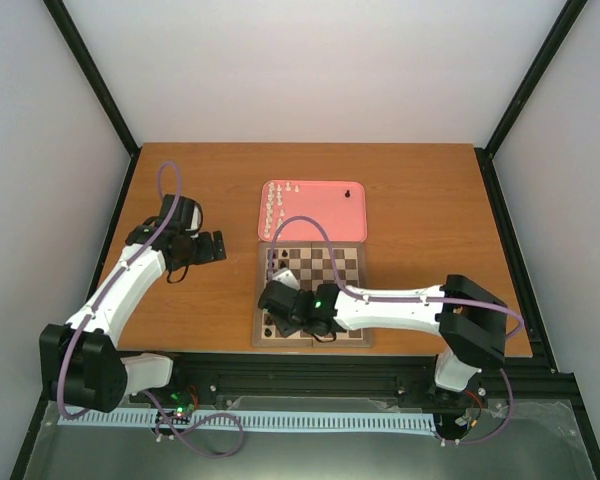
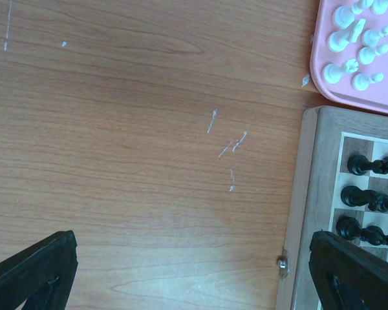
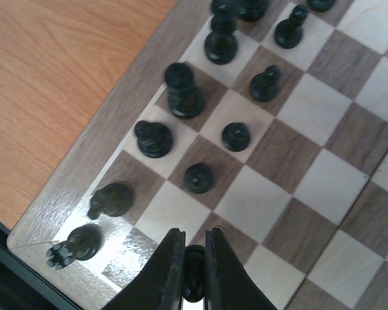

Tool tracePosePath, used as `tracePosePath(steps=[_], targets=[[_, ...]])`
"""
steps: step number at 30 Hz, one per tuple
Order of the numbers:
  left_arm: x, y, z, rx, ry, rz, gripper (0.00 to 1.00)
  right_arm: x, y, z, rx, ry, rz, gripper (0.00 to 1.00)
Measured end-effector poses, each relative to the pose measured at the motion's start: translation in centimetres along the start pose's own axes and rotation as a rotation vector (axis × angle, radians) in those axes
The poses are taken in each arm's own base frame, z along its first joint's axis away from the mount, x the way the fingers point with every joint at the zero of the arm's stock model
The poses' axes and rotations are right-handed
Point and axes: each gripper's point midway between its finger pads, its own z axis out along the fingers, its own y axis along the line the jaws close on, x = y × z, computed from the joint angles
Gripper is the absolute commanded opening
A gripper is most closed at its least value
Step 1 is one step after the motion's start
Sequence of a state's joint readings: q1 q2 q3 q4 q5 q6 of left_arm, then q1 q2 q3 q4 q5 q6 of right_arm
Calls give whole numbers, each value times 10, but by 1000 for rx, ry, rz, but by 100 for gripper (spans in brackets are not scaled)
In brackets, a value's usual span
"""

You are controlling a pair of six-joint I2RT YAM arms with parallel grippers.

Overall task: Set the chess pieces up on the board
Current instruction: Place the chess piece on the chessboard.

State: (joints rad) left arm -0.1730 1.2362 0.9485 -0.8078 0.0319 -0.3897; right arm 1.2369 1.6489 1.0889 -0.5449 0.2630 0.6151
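Note:
The wooden chessboard lies at table centre, below the pink tray. My right gripper is shut on a black pawn, held just above the board's near-left squares; in the top view it sits over the board's left side. Several black pieces stand in two columns along that edge, with a knight and rook near the corner. My left gripper is open and empty over bare table left of the board. Cream-white pieces lie in the tray.
The pink tray behind the board holds the white pieces at its left and one black piece at the right. The board's edge with a small metal clasp shows in the left wrist view. Black frame rails run along the near table edge.

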Motion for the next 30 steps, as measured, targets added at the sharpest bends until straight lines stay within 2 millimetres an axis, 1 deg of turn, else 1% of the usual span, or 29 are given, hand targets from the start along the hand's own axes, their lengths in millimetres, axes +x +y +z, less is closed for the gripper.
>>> tracePosePath(steps=[4, 6, 10, 17, 30], targets=[[2, 2, 0, -8, -4, 0, 100, 9, 13, 5, 23, -21, -44, 9], [2, 3, -1, -11, -7, 0, 100, 14, 16, 8, 37, -25, -56, 9], [3, 5, -1, -16, -15, -1, 100, 18, 15, 11, 58, -40, -51, 11], [6, 7, -4, -18, -24, 0, 100, 22, 8, 16, 85, -58, -19, 11], [9, 9, -4, -20, -27, -2, 100, 21, 17, 23, 74, -69, -23, 12]])
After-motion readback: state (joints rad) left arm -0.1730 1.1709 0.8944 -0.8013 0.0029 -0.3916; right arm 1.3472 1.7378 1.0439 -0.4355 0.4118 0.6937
